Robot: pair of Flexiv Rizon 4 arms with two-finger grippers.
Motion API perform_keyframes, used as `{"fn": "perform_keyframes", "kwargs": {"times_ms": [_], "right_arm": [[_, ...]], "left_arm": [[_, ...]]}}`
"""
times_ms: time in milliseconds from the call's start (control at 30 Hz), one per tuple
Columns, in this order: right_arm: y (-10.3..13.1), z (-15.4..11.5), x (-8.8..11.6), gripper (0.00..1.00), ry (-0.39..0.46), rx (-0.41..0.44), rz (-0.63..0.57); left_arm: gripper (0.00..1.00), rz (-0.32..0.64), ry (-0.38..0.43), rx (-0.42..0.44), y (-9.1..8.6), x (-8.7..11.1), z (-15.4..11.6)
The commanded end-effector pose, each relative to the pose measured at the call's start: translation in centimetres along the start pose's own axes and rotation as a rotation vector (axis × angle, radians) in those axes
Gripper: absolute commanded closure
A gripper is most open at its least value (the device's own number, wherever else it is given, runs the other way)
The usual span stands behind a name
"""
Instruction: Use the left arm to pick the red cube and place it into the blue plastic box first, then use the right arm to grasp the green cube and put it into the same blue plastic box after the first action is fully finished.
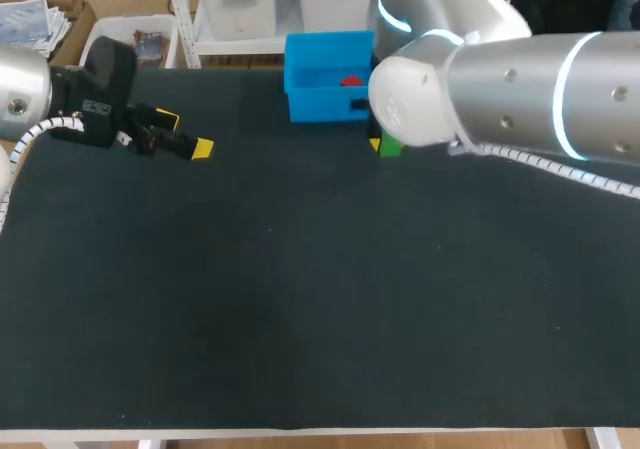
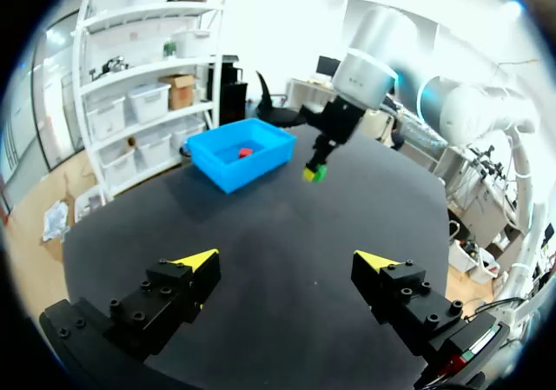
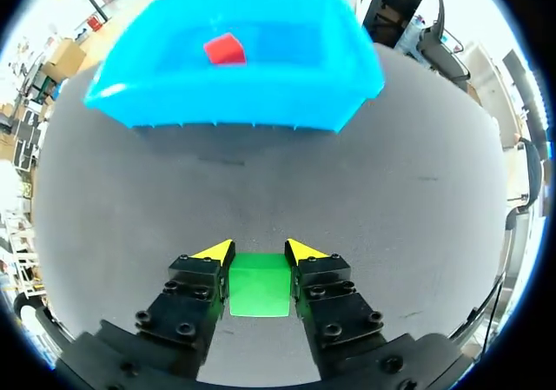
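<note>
The red cube (image 1: 352,81) (image 3: 224,49) (image 2: 246,153) lies inside the blue plastic box (image 1: 318,104) (image 3: 234,103) (image 2: 228,175) at the table's far edge. In the right wrist view my right gripper (image 3: 259,253) has both fingers pressed against the sides of the green cube (image 3: 258,284), a short way in front of the box. From above, that cube (image 1: 391,148) peeks out from under my right arm (image 1: 500,79). I cannot tell whether the cube is off the mat. My left gripper (image 1: 184,135) (image 2: 287,264) stands open and empty at the far left.
The black mat (image 1: 300,299) covers the whole table. My right arm's bulk hangs over the far right part, hiding the box's right end.
</note>
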State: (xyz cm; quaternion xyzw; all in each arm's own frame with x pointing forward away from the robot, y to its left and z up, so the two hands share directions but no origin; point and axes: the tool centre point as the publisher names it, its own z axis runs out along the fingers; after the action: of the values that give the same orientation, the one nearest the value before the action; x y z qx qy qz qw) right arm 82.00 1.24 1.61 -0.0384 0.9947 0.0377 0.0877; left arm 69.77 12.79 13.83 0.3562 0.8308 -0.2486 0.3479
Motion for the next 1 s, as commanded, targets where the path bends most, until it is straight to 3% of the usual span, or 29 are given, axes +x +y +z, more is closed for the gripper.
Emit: {"fn": "perform_keyframes", "kwargs": {"times_ms": [33,200,333,733,1000], "right_arm": [[-0.7,-4.2,1.3,1.00,-0.103,-0.024,-0.007],[-0.7,-8.2,0.6,1.00,-0.188,-0.036,-0.026],[-0.7,-9.6,0.4,1.00,-0.224,-0.039,-0.047],[-0.4,-10.0,-0.1,1.00,-0.402,-0.115,-0.092],[0.6,-10.0,-0.7,1.00,-0.421,-0.158,-0.135]], "left_arm": [[0.00,0.004,-0.012,0.004,0.1,0.3,0.0],[0.00,0.004,-0.012,0.004,0.1,0.3,0.0],[0.00,0.004,-0.012,0.004,0.1,0.3,0.0],[0.00,0.004,-0.012,0.004,0.1,0.3,0.0],[0.00,0.004,-0.012,0.004,0.1,0.3,0.0]]}}
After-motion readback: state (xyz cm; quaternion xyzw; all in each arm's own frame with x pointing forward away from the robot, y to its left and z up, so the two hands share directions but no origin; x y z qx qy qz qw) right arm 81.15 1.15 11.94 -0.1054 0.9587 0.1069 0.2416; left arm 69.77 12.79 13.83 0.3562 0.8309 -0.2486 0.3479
